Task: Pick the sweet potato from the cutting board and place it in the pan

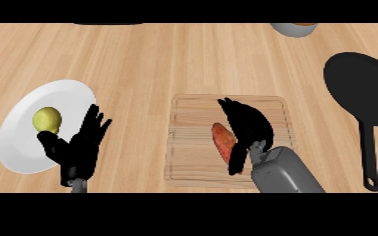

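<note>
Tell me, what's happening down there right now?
Right hand open beside the orange sweet potato on the wooden cutting board, no grasp yet. Left hand open, resting by the white plate. Black pan at right, path clear.

Bare bench (148,60) fills the frame's upper middle and the strip between cutting board (193,172) at lower centre and black pan (354,85) at right. A white plate (29,130) blocks the left edge.

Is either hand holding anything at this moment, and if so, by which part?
Nothing is clearly held. The right hand lies beside the sweet potato on the cutting board; the left hand rests open.
</note>
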Controlling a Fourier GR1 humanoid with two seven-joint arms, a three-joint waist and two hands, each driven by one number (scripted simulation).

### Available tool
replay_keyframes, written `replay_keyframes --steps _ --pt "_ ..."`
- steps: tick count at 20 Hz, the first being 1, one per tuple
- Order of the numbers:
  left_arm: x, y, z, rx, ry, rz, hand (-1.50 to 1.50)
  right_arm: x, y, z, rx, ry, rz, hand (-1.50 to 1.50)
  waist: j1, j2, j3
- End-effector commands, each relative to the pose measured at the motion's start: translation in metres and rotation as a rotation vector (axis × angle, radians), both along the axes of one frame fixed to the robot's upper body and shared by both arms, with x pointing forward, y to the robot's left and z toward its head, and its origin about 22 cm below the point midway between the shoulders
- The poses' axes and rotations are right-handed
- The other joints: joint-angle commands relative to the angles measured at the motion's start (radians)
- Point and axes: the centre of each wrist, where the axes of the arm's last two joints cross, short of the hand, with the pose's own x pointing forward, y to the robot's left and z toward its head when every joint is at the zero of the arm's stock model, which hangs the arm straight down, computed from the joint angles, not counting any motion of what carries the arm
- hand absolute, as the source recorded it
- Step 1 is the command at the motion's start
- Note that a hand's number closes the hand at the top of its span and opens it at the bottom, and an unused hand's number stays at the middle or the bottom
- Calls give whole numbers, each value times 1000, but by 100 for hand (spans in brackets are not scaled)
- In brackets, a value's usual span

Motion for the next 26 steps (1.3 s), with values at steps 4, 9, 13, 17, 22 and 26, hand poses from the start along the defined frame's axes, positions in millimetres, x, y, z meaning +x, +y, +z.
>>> replay_keyframes --steps 4,9,13,17,22,26 --pt "-14 7 -18 0 39 -1 0 -8 -7 -21 -55 4 -13 -150 -1 3 -4" --pt "-3 -18 -5 -4 37 -14 0 -2 -2 -34 23 -42 116 150 1 4 -4" --pt "-7 14 7 -2 50 -22 0 -8 -15 -54 17 -108 128 150 0 3 -4" --pt "1 6 -10 -5 48 -3 0 -3 -3 -51 32 -117 123 150 -2 3 -4" --pt "2 0 -20 -13 44 -28 0 -10 -14 -44 0 -94 138 150 -5 3 -4" --pt "-6 -9 -10 2 32 -4 0 46 -29 -37 -49 -158 -234 150 8 9 -4"
